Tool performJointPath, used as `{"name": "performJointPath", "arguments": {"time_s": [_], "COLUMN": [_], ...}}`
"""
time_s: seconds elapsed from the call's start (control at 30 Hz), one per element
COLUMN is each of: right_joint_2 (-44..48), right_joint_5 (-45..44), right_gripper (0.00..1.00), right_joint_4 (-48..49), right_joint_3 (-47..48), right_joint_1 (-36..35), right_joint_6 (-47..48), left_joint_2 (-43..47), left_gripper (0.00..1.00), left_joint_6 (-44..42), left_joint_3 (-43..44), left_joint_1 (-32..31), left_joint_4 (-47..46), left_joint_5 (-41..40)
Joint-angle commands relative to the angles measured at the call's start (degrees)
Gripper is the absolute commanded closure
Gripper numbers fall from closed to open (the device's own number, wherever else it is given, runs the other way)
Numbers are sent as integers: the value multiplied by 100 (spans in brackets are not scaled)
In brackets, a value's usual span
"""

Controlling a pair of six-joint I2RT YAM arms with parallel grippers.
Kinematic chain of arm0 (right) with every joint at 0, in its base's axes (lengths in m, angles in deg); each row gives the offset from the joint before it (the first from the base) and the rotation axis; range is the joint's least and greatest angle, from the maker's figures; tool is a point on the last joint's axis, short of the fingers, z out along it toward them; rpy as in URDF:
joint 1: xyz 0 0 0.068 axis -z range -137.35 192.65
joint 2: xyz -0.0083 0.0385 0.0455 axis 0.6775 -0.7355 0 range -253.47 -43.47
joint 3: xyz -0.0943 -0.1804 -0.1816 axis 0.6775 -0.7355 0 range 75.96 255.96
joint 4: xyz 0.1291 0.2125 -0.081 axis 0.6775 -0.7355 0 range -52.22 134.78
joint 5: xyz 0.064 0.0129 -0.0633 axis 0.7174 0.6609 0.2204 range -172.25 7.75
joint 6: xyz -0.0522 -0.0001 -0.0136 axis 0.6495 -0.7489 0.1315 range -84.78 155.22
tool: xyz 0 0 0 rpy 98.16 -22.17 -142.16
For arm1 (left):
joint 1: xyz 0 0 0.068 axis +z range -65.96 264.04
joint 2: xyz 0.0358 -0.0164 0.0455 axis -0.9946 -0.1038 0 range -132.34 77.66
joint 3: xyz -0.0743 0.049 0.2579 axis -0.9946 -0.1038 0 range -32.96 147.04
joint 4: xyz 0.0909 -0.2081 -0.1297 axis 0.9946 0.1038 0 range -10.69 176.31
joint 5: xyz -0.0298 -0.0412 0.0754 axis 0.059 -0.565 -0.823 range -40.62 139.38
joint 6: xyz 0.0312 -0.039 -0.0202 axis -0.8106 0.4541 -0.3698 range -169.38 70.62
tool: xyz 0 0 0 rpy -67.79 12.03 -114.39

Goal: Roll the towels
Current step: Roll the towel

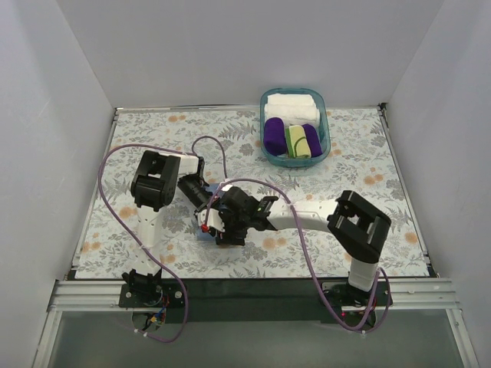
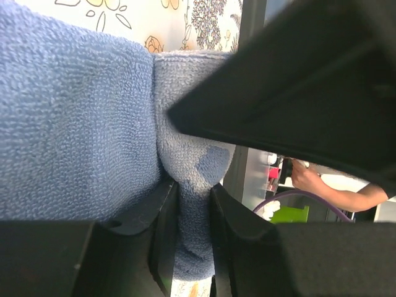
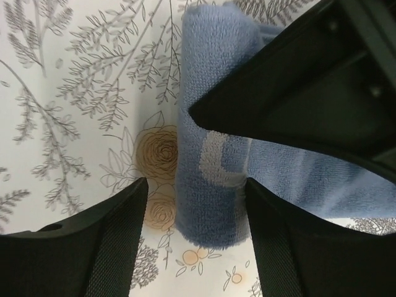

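- Blue towel [image 3: 210,62], partly rolled, lies well apart from the basket [image 1: 295,162], on its arm-base side.
- Left gripper [image 2: 193,192]: fingers clamped on a fold of it.
- Right gripper [image 3: 195,189]: fingers apart, straddling the roll.
- Yellow-green towel [image 1: 304,141]: rolled, inside the basket.

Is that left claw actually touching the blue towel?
Touching. In the left wrist view the left gripper pinches a fold of the blue towel between its fingers, with no gap on either side.

I work on a table [image 1: 360,153] covered in floral print. 3 plain white walls [image 1: 230,46] enclose it.
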Motion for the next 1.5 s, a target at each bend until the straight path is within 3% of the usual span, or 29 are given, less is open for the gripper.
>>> {"name": "performJointPath", "arguments": {"time_s": [0.0, 0.03, 0.07, 0.13, 0.17, 0.33, 0.5, 0.6, 0.73, 0.77, 0.83, 0.87, 0.93, 1.0, 1.1, 1.17, 1.23, 1.33, 1.37, 1.43, 1.47], "right_joint_2": [-174, -253, -280, -271, -254, -297, -569, -937, -1411, -1535, -1886, -2001, -2248, -2397, -2844, -3030, -3346, -3689, -3760, -3900, -3944], "right_joint_5": [-336, -310, -293, -135, -56, 847, 1254, 1509, 1991, 2080, 2351, 2449, 2703, 2853, 3205, 3276, 3346, 3617, 3671, 3768, 3786], "right_gripper": [43, 47, 64, 84, 98, 99, 99, 99, 99, 99, 99, 99, 99, 99, 99, 99, 99, 99, 99, 99, 99], "right_joint_4": [644, 653, 644, 609, 583, -224, -971, -1349, -1824, -1973, -2387, -2492, -2678, -2931, -3240, -3511, -3722, -3917, -3969, -3987, -3996], "right_joint_3": [-40, -40, -48, -101, -153, -93, 293, 732, 1346, 1532, 1805, 2067, 2236, 2517, 2886, 3088, 3387, 3678, 3722, 3801, 3836], "right_joint_1": [-48, -48, -48, -48, -48, 58, 225, 391, 698, 743, 909, 954, 1085, 1147, 1262, 1314, 1349, 1446, 1473, 1551, 1578], "right_joint_6": [238, 282, 282, 308, 361, 528, 458, 335, 81, 80, 27, -34, -95, -113, -166, -175, -306, -447, -482, -587, -614], "left_joint_2": [-149, -131, -105, -17, 26, 465, 1002, 1449, 2117, 2354, 3222, 3565, 4616, 5209, 5862, 6038, 6379, 7012, 7432, 7699, 7795], "left_gripper": [78, 76, 72, 69, 67, 59, 57, 45, 42, 35, 32, 17, 3, 2, 2, 2, 13, 15, 16, 17, 23], "left_joint_6": [-361, -369, -343, -343, -334, -440, -607, -659, -791, -783, -522, -319, 208, 649, -129, -1207, -1292, -1144, -1108, -916, -732], "left_joint_3": [-85, -77, -77, -50, -42, 440, 1179, 1514, 1637, 1594, 1112, 805, -105, -610, -1244, -1595, -2199, -2965, -3421, -3880, -4065], "left_joint_1": [48, 56, 65, 82, 135, 609, 1610, 2278, 2955, 3183, 3351, 3448, 3449, 3449, 3335, 3090, 2573, 1869, 1249, 631, -51], "left_joint_4": [-1595, -1586, -1621, -1648, -1657, -1377, -954, -954, -1128, -1225, -1950, -2330, -3442, -3940, -3847, -3013, -3010, -3639, -3800, -4237, -4467], "left_joint_5": [-1270, -1243, -1226, -1199, -1182, -840, -452, -382, -145, -83, -4, 5, -178, -258, -153, -92, -388, -802, -960, -1522, -1811]}}
